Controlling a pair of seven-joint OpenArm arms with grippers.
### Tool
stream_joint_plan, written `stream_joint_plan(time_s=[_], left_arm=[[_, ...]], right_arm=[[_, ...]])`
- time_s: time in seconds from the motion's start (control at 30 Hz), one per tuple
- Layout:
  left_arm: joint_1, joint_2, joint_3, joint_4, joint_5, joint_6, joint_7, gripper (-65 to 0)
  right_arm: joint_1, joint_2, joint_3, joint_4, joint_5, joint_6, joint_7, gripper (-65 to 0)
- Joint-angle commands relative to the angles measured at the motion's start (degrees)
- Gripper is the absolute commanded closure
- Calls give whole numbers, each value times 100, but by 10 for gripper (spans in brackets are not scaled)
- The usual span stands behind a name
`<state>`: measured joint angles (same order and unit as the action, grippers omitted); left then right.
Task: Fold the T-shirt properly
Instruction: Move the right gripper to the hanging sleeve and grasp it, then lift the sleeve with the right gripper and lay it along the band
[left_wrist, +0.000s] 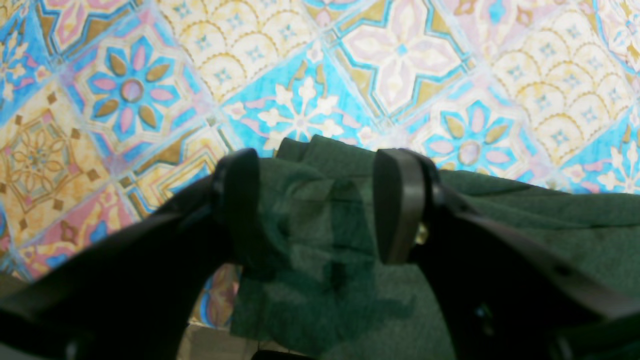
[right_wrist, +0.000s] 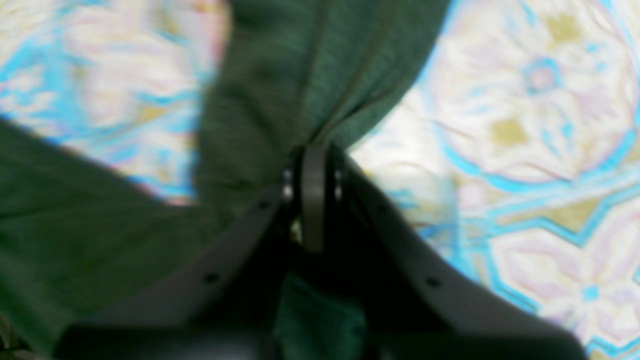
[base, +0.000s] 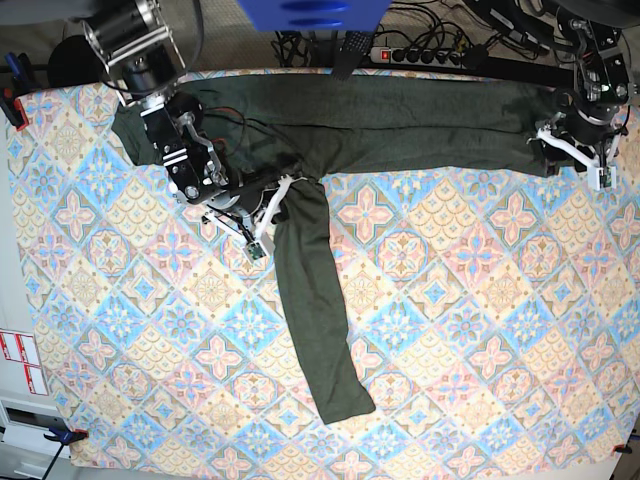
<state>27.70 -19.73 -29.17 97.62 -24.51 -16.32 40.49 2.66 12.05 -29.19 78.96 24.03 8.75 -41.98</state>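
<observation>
The dark olive-green T-shirt lies as a long band along the table's back edge, with one sleeve stretching toward the front. My right gripper is shut on the cloth where that sleeve joins the band. The blurred right wrist view shows the jaws closed with fabric bunched between them. My left gripper is at the shirt's right end. In the left wrist view it is open, its fingers standing either side of the cloth.
The table is covered with a patterned tile-print cloth. A power strip and cables lie behind the back edge. A blue object hangs at the top. White labels sit off the left edge.
</observation>
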Motion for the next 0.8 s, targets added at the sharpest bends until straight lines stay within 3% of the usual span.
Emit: stream_joint_plan(time_s=[0.0, 0.5, 0.57, 0.77], left_arm=[[3, -89, -41, 106, -50, 1, -115, -370], [3, -89, -41, 106, -50, 1, -115, -370], [3, -89, -41, 106, -50, 1, -115, -370], [3, -89, 38, 106, -50, 1, -115, -370]], right_arm=[[20, 12, 31, 284, 36, 8, 97, -2], [-1615, 74, 31, 2342, 28, 8, 88, -2], [-1694, 337, -57, 2526, 36, 8, 88, -2], [-1703, 636, -171, 2799, 36, 8, -71, -2]])
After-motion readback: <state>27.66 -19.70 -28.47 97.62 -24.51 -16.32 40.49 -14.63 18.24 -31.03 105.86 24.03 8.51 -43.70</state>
